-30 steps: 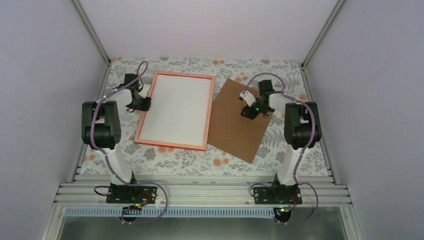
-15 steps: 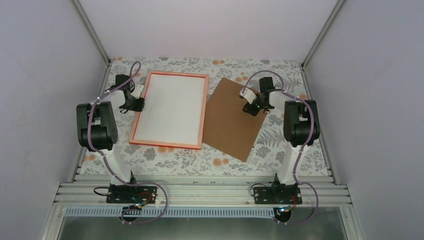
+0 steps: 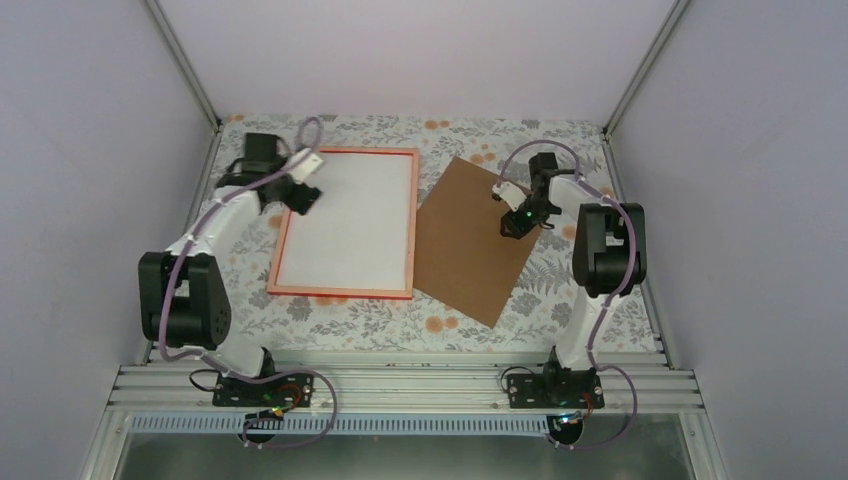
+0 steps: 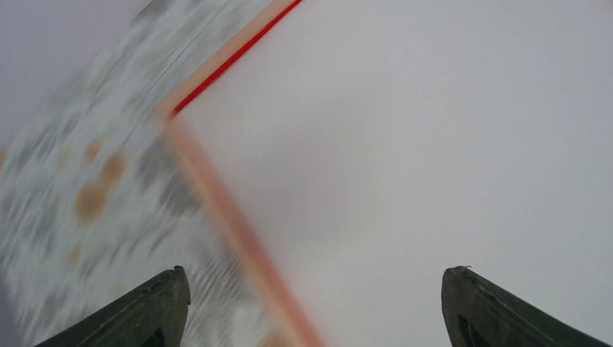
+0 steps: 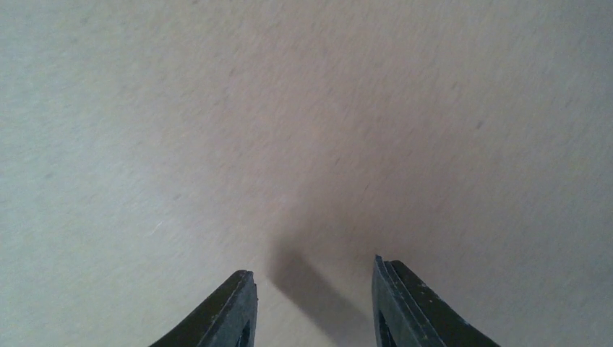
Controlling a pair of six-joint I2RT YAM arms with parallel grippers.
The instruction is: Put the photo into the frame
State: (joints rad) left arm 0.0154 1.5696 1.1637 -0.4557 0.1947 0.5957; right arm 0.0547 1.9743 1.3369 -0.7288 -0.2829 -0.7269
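Nearest, along the lower part of the overhead view, the flowered bench (image 3: 400, 322) lay bare in front of the frame (image 3: 340, 291), which sat flat at centre left with its paler back up. Just to its right, touching or nearly touching its edge, a brown board (image 3: 465, 255) lay at a slant. Inside the frame a plain white sheet reached every edge; I took it for the photo (image 3: 350, 215) lying face down, though no printed side showed. Paper like that would be light and limp, best lifted by a corner or free edge. The frame looked stiff but thin, its pane slick and breakable, so the rim seemed the safest hold. Farther back, the right end effector (image 3: 515, 225) hung over the board's upper right part, fingers narrowly apart and holding nothing. At the frame's upper left corner the left end effector (image 3: 303, 203) hovered with fingers spread wide, also empty.
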